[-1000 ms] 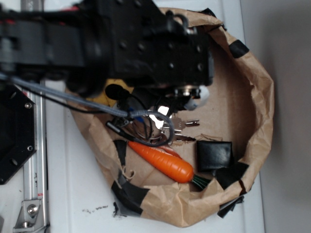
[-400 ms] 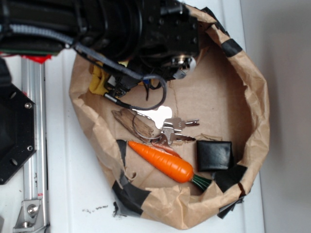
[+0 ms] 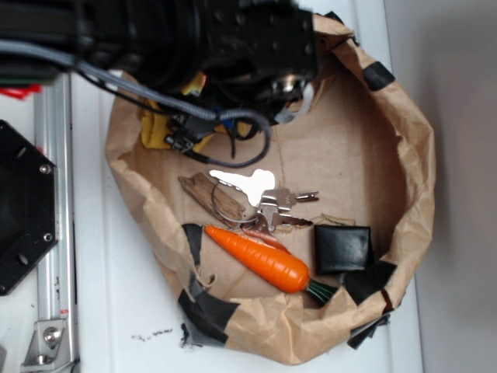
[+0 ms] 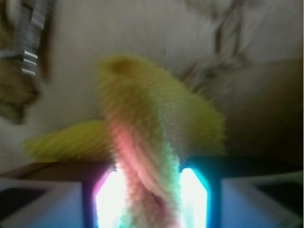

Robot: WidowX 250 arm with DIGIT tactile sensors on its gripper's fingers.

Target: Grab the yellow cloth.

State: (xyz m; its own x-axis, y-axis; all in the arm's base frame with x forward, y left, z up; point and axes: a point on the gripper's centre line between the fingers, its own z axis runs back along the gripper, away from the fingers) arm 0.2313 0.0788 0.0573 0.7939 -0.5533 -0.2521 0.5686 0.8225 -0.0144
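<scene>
Closest to the wrist camera, the tool (image 4: 151,190) is seen clamped on the yellow cloth (image 4: 156,142): a bunched fold of the cloth is pinched between two glowing pads (image 4: 107,199), one on each side. Beyond the pinch, the cloth is drawn up into a ridge, with a lower flap spread to the left. The wrist picture is blurred, so finer detail cannot be told. Crumpled brown paper (image 4: 247,109) is seen behind the cloth.

From the exterior view, the black arm (image 3: 194,39) is laid across the top of the picture, and the tool itself is hidden beneath it. Only a small part of the cloth (image 3: 159,128) is shown there, at the upper left inside the paper bowl (image 3: 411,194), partly covered by the arm and a grey cable (image 3: 155,97).

Farther from the arm, a bunch of keys (image 3: 256,194) is laid near the middle of the paper, with a small piece of wood (image 3: 200,190) just beside it. Below these an orange carrot (image 3: 260,258) is placed slantwise, and a black square (image 3: 342,249) is set to its right. The paper is rested on a white desk (image 3: 116,311), with black tape (image 3: 206,311) stuck along its rim.
</scene>
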